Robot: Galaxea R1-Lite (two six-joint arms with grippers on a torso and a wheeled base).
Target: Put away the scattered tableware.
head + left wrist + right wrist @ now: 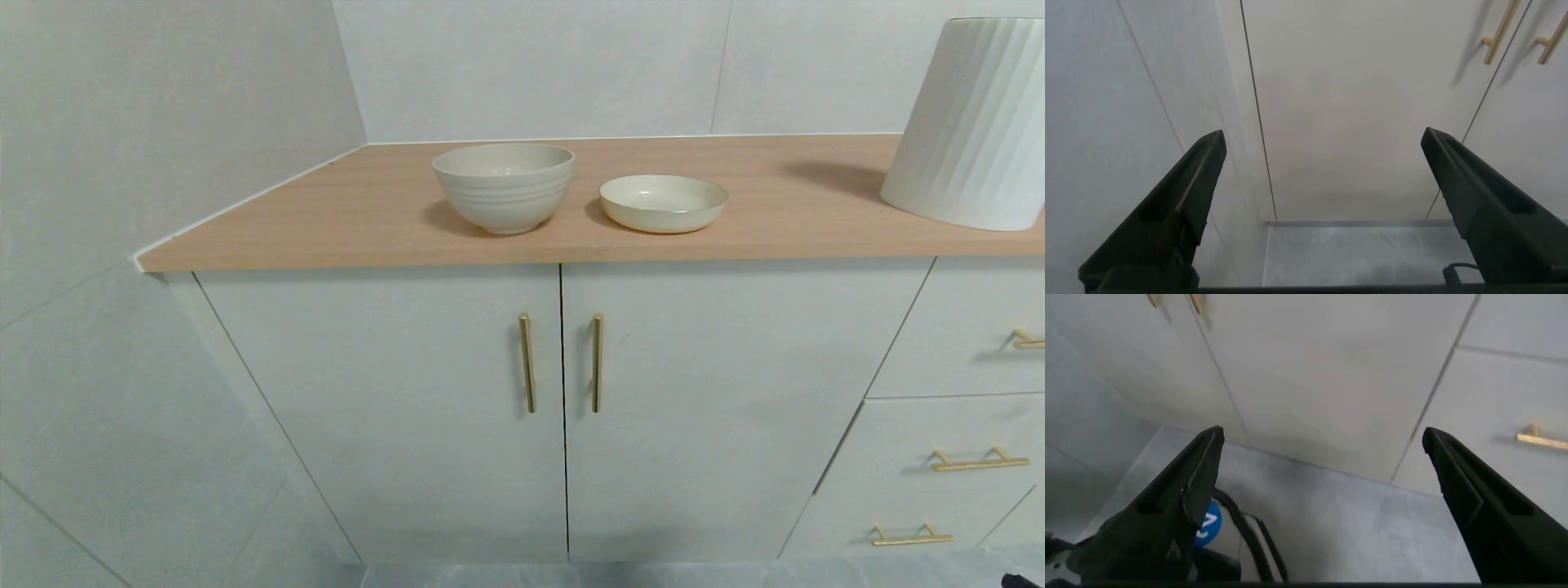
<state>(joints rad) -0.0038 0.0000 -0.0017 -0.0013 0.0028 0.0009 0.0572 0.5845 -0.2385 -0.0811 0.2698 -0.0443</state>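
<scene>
Wooden countertop (343,220) in a pale tiled corner, with white cabinet doors (408,408) and brass handles underneath and drawers (963,351) to the right. A deep ribbed bowl (504,186) sits just beside a shallow dish (663,202) on the counter. The tall white ribbed thing (976,122) at the right is maybe a vase. Both arms hang low near the grey floor (1355,253), and the left gripper (1323,135) and right gripper (1321,433) are spread wide, holding nothing.

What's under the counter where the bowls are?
Under the counter are two shut cupboard doors with gold handles. Whatever is inside them is hidden.
</scene>
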